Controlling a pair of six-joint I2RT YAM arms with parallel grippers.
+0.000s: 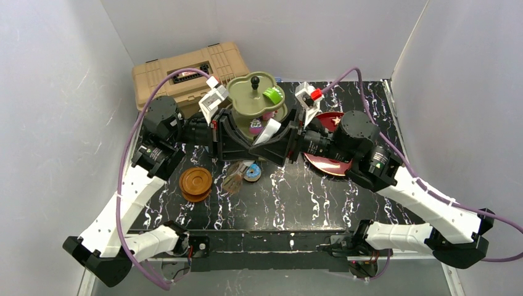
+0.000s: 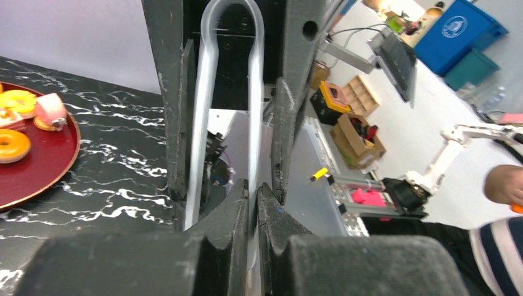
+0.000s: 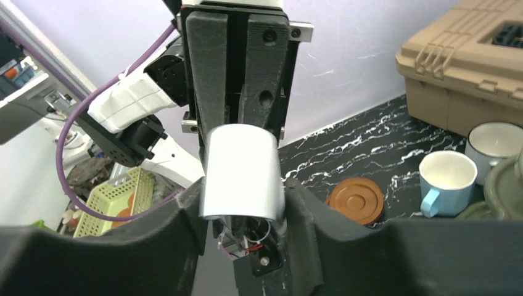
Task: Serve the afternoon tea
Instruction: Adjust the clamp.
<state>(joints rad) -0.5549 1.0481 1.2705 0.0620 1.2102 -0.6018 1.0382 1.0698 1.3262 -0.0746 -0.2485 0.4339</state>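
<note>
Olive-green stand stood at the table's twelve o'clock, just beside the tan toolbox at its ten o'clock, with a green toy cake on its top tier and brown saucers well off at its seven o'clock. Over its middle both grippers faced each other on white U-shaped tongs. The left gripper was pinched tight on one leg, and the right gripper was closing across both legs near the bend.
</note>
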